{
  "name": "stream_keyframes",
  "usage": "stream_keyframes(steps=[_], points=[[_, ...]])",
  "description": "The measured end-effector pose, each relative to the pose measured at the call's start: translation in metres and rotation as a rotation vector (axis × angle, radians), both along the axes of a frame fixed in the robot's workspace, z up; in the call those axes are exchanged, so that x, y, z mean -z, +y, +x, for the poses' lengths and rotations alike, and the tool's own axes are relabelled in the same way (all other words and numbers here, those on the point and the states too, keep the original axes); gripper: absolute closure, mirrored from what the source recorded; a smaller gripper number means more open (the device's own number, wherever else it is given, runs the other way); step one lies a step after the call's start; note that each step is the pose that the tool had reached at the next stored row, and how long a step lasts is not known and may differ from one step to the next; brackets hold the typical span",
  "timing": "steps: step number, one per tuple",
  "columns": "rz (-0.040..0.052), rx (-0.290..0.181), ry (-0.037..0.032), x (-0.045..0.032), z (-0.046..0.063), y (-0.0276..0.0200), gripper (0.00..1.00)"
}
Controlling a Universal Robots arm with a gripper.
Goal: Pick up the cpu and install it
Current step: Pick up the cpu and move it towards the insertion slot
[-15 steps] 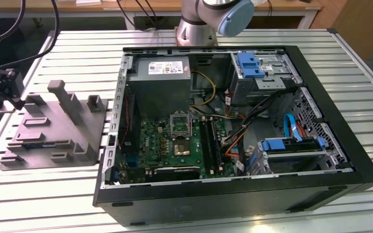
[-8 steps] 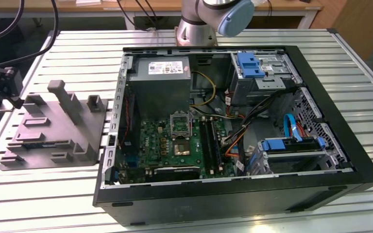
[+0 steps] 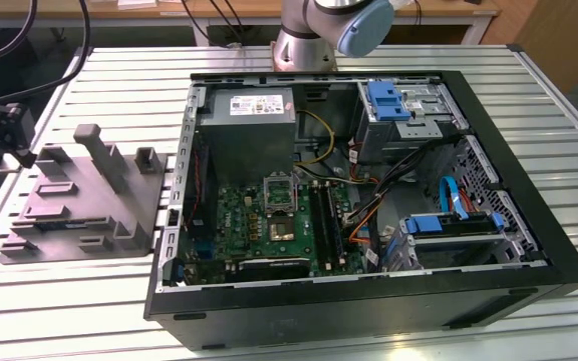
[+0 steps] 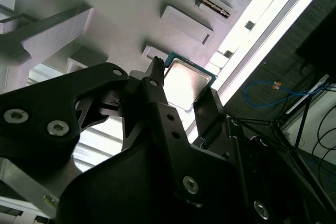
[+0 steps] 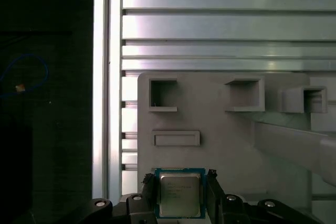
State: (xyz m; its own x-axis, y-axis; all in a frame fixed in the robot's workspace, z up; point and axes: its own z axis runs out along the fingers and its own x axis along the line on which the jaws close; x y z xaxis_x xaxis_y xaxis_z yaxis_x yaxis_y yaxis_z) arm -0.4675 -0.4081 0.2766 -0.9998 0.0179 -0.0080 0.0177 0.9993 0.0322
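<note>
The cpu [image 5: 180, 193] is a small square chip with a silvery top and a thin green rim. It sits between my gripper's [image 5: 180, 181] two black fingers [image 5: 212, 188], which close against its opposite edges. In the second wrist view the cpu [image 4: 186, 83] shines brightly between the same fingers [image 4: 157, 87] of the gripper [image 4: 181, 92], above the grey moulded tray [image 4: 121, 19]. In the exterior view my gripper [image 3: 0, 143] hangs at the far left, just left of the tray [image 3: 78, 203]. The motherboard's socket [image 3: 279, 194] lies open inside the computer case [image 3: 530, 248].
The tray [image 5: 226, 145] has square pockets and upright posts [image 3: 96, 154]. The open case holds a power supply [image 3: 254, 113], blue drive brackets [image 3: 387, 101] and loose cables [image 3: 390, 192]. A slatted metal table [image 3: 68, 301] carries everything, and its edge [image 5: 102, 77] borders a dark drop.
</note>
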Motion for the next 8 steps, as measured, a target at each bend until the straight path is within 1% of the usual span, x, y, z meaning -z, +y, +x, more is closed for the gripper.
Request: stream_keyframes(steps=[8], points=[[0.0002, 0.0, -0.0004, -0.0015, 0.0, 0.0, 0.53]])
